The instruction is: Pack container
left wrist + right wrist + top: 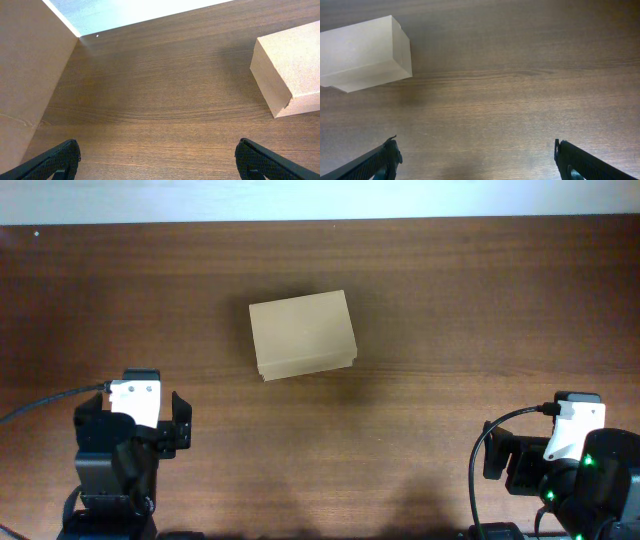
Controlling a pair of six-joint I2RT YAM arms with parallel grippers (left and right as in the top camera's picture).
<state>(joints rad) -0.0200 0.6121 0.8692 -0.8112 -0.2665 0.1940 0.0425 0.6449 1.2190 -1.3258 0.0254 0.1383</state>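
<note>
The container (302, 333), a plain tan cardboard box with its flap lid shut, sits on the wooden table at the middle, a little toward the back. It shows at the right edge of the left wrist view (292, 70) and at the upper left of the right wrist view (362, 52). My left gripper (157, 160) is open and empty over bare wood near the front left, well short of the box. My right gripper (477, 160) is open and empty near the front right, also apart from the box.
A tall tan board or wall (27, 75) fills the left side of the left wrist view. The table's far edge (320, 220) meets a pale surface at the back. Cables trail from both arms at the front corners.
</note>
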